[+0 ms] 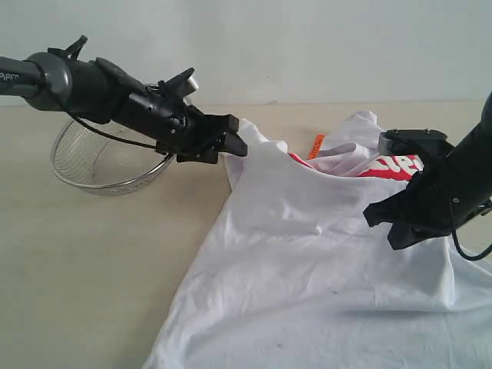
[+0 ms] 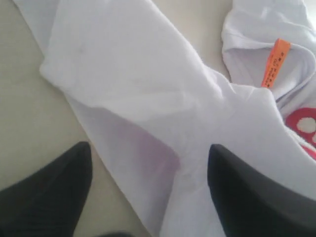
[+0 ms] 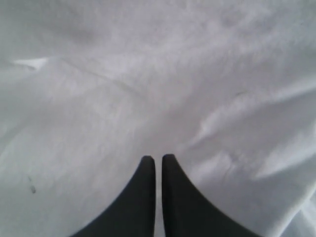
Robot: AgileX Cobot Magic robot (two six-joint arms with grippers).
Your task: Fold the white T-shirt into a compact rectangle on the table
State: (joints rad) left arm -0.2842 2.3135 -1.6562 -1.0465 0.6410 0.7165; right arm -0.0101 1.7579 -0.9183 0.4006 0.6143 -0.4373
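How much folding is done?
Begun: a layer of the white T-shirt is folded over, hiding most of the red lettering. Now: the left claw is open above the fold, the right claw shut, neither holding cloth. Left: it sprawls wide and wrinkled, no rectangle.

Exterior low across table, wrist views close above — sharing white T-shirt

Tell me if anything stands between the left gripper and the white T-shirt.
Nothing visible does. The left gripper hangs open directly over a folded edge of the white T-shirt, with only cloth and table showing between its jaws. The wire basket sits behind the arm, off the path.
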